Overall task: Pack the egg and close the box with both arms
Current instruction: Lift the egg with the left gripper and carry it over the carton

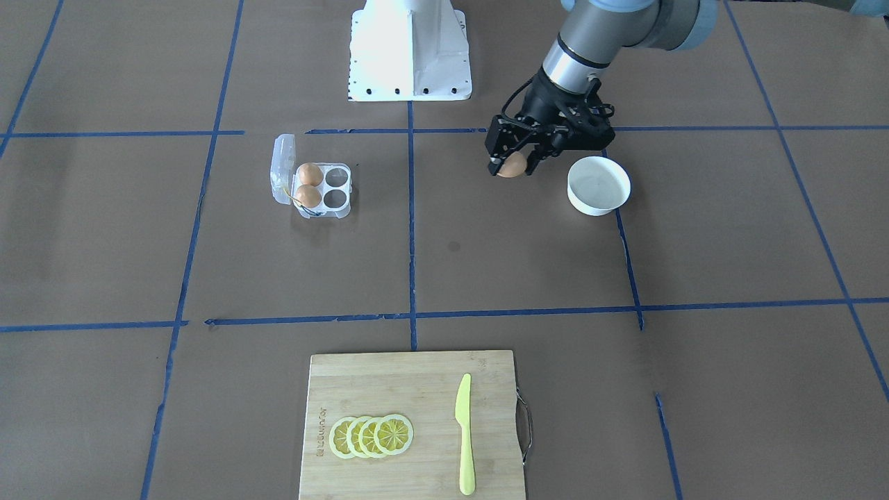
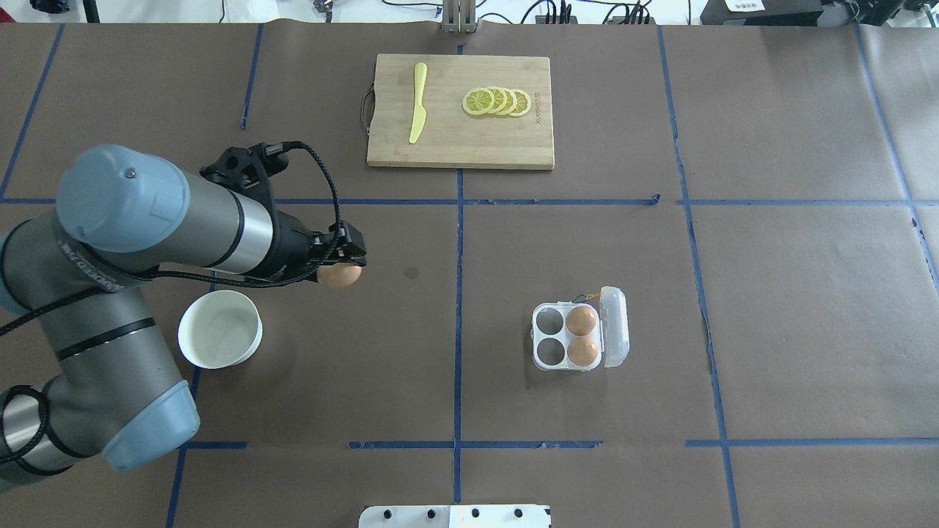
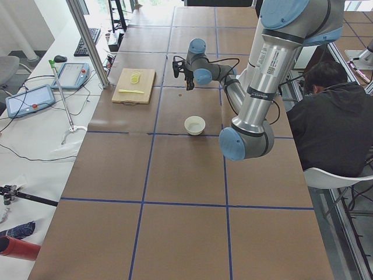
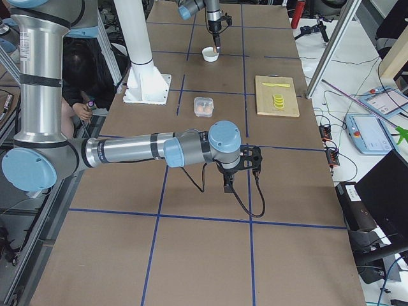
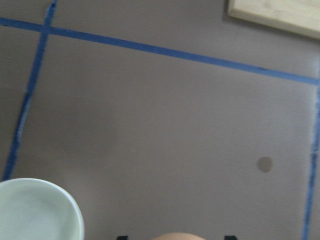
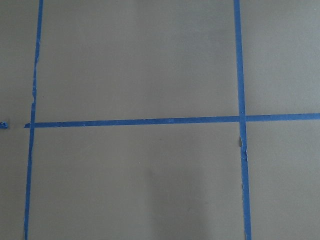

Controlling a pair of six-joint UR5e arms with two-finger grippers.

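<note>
**Front-facing and overhead views.** We see the left gripper (image 1: 512,163) with its fingers (image 1: 494,161) closed around the egg (image 1: 514,169), which it holds near the white bowl (image 1: 599,186) and well apart from the box (image 1: 337,198). The box sits on the worktop (image 1: 694,243) with its lid (image 1: 282,170) swung open at one side. Two other eggs (image 1: 310,173) fill the pair of cups next to the lid, and the other pair is bare. A cutting board (image 1: 417,389) carries overlapping lemon slices (image 1: 371,436) and a yellow knife (image 1: 464,434). Neither of these two views shows the right gripper.

**Left wrist view.** Here we see only the rounded top of the egg at the bottom edge, between two dark finger tips. The bowl's rim shows at the lower left and a corner of the board at the upper right. The box lies outside this view.

**Exterior right view.** This is the only view that shows the right gripper (image 4: 227,186). It hangs over the worktop on the near, outstretched right arm (image 4: 127,152), well apart from the box. We cannot tell from here whether its fingers are apart or together.

**Right wrist view.** We find only blue tape lines (image 6: 150,121) crossing bare brown worktop, and no fingers show.

**Exterior left view.** The left gripper appears small and far off, raised above the worktop beyond the bowl, and the egg is too small to make out. A seated operator (image 3: 332,116) shows at the right edge.
</note>
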